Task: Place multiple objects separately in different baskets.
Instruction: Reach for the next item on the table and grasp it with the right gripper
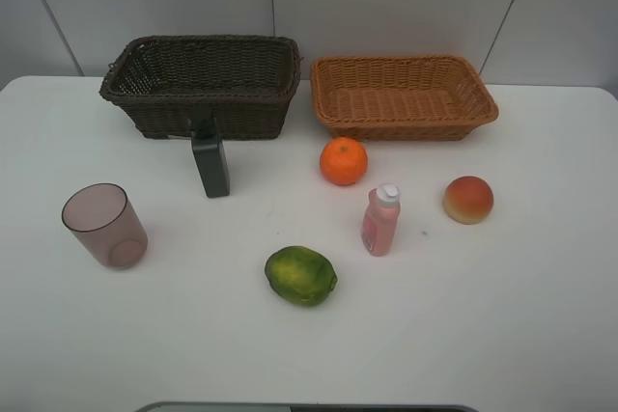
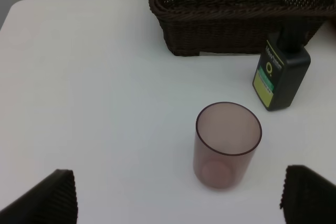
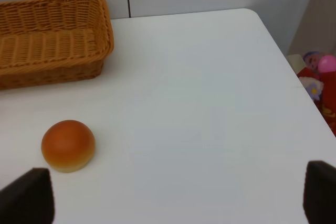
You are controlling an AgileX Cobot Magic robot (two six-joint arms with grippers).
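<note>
White counter (image 1: 512,335) carries all six objects, each standing loose and apart. Nearest lies the green lime-like fruit (image 1: 300,275). The purplish cup (image 1: 104,226) stands upright well to its left, the pink bottle (image 1: 380,221) just beyond on the right. Farther back sit the peach (image 1: 468,200), the orange (image 1: 344,161) and the dark bottle (image 1: 211,169), which stands just before the dark brown basket (image 1: 203,84). The orange-tan basket (image 1: 404,94) is beside it. Left fingers (image 2: 52,200) and right fingers (image 3: 26,198) are spread wide, released, grasping nothing.
</note>
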